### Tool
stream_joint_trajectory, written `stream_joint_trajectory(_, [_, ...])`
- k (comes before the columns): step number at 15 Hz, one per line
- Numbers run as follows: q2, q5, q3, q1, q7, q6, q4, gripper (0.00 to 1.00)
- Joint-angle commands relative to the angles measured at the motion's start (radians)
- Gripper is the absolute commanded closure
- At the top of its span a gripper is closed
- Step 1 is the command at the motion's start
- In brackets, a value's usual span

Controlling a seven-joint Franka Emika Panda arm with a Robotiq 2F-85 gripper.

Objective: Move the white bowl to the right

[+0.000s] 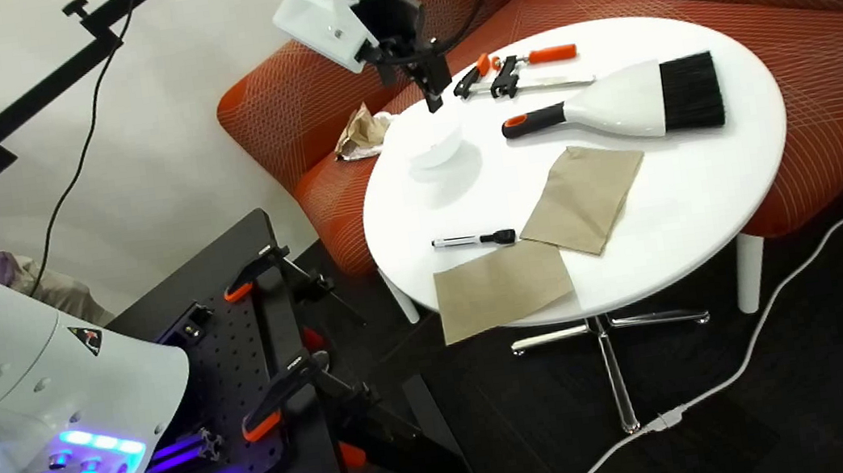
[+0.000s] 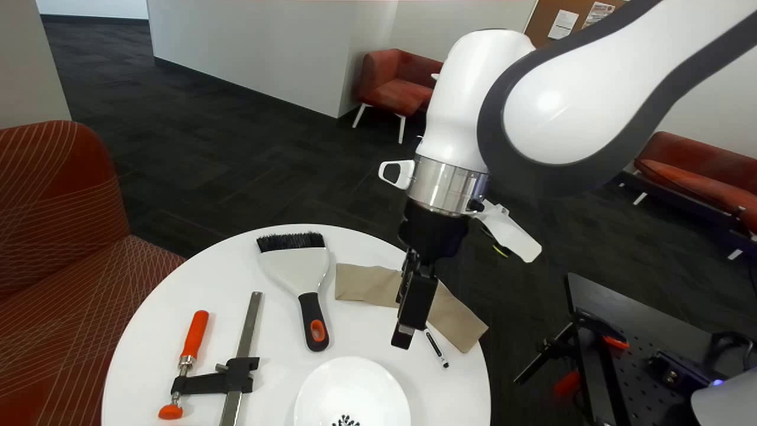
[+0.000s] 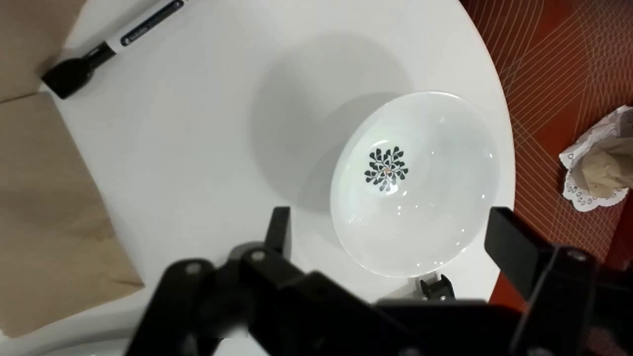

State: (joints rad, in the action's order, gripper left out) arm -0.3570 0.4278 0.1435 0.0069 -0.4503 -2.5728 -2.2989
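The white bowl [image 1: 438, 150] sits on the round white table near its edge. In an exterior view it is cut off by the bottom border [image 2: 355, 390]. In the wrist view the bowl [image 3: 420, 198] shows a dark floral mark inside. My gripper [image 3: 389, 217] is open, with one finger on each side of the bowl's near part as seen from the wrist, and holds nothing. In an exterior view the gripper [image 1: 436, 96] is above the bowl. In an exterior view the gripper [image 2: 407, 325] appears up and beside the bowl. Contact is not visible.
The table [image 1: 682, 235] also bears a white brush with black bristles [image 1: 624, 104], a black and orange clamp [image 1: 523, 76], a marker [image 1: 475, 240] and brown napkins [image 1: 583, 199]. A red sofa [image 1: 815, 71] borders the table. Crumpled paper [image 1: 363, 132] lies on the sofa.
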Motion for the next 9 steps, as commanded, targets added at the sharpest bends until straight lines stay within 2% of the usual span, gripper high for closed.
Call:
stream_joint_trajectory(1, [-0.081,0.008,0.056,-0.053,-0.042,-0.039,0.054,0.00])
stream_joint_trajectory(9, [-0.191,-0.005,0.127,-0.127,-0.086,-0.054,0.133,0.00])
